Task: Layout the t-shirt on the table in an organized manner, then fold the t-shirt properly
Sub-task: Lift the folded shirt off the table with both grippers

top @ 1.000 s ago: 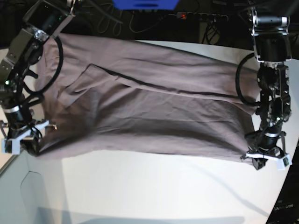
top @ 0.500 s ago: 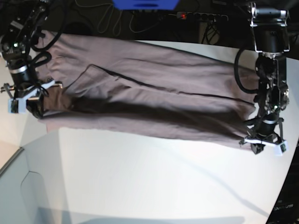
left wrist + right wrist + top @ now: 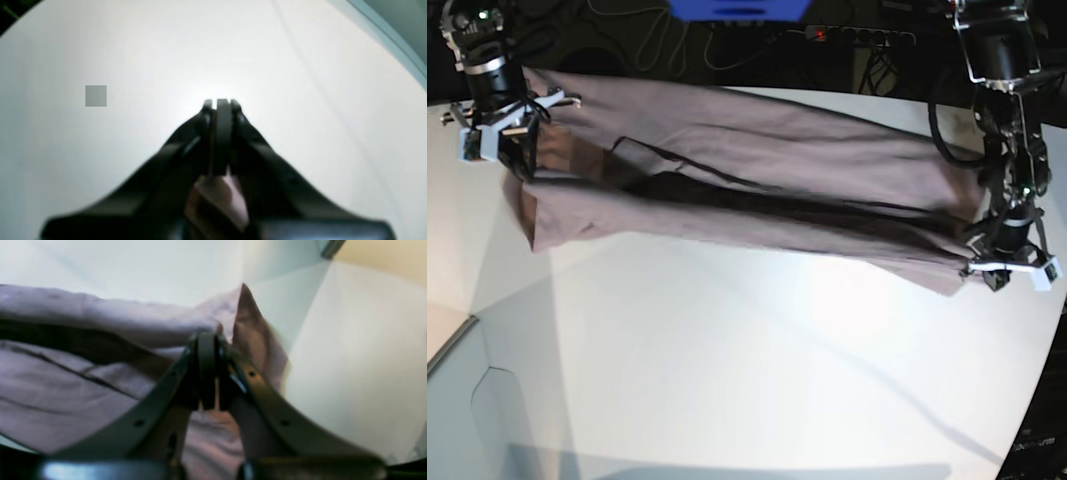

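Observation:
The mauve t-shirt (image 3: 747,190) lies stretched sideways across the far half of the white table (image 3: 757,380), its near layer doubled back over the rest. At the far left of the base view, my right gripper (image 3: 505,150) is shut on a corner of the t-shirt. The right wrist view shows this gripper (image 3: 208,336) pinching the cloth (image 3: 100,323), with a pointed corner sticking up beside it. At the right, my left gripper (image 3: 1010,272) is shut on the shirt's other end. In the left wrist view it (image 3: 220,101) shows a bit of pink cloth (image 3: 217,196) behind its tips.
Past the table's far edge lie a blue object (image 3: 737,8), a power strip (image 3: 847,36) and dark cables. The table's curved edge (image 3: 1042,400) runs down the right. A grey seam and beige strip (image 3: 442,345) sit at the lower left.
Both grippers have carried the shirt's near edge toward the far side, the right one much farther. The cloth now covers a narrower band, and more bare table shows in front.

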Motion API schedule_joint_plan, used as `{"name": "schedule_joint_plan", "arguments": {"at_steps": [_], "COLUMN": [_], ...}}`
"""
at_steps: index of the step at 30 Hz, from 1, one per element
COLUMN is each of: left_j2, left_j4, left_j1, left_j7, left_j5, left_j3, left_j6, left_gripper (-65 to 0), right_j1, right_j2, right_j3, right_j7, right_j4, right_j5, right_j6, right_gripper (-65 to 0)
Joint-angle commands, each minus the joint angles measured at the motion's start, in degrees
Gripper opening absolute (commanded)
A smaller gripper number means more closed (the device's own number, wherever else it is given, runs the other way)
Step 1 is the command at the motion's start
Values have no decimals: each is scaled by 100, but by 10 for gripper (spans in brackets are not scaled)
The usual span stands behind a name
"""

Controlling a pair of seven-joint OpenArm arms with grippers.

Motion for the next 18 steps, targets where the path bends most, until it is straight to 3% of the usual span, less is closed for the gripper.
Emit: {"name": "schedule_joint_plan", "arguments": {"at_steps": [1, 6, 11, 15, 18], "left_j2": [-79, -53, 202, 316, 360], "left_j4": [257, 767, 820, 829, 855], "left_j1": [7, 465, 825, 983, 1062], "left_j7": [-153, -153, -162, -162, -162], "left_j5": [-14, -23, -23, -23, -23], "left_j3": [-20, -28, -46, -64, -222], "left_j6": [-36, -36, -36, -36, -36], "left_gripper": [-650, -650, -650, -650, -650], "right_j1": [-84, -164, -410, -559, -647], "right_j2": [26, 26, 26, 8, -79], "right_j3": [21, 30, 30, 48, 65], "right_j7": [167, 185, 211, 211, 211], "right_j4": [92, 92, 92, 92, 92], "right_j5": [96, 96, 96, 96, 88], "right_j6": [20, 20, 29, 535, 535], "right_gripper": [-650, -650, -650, -650, -650]}}
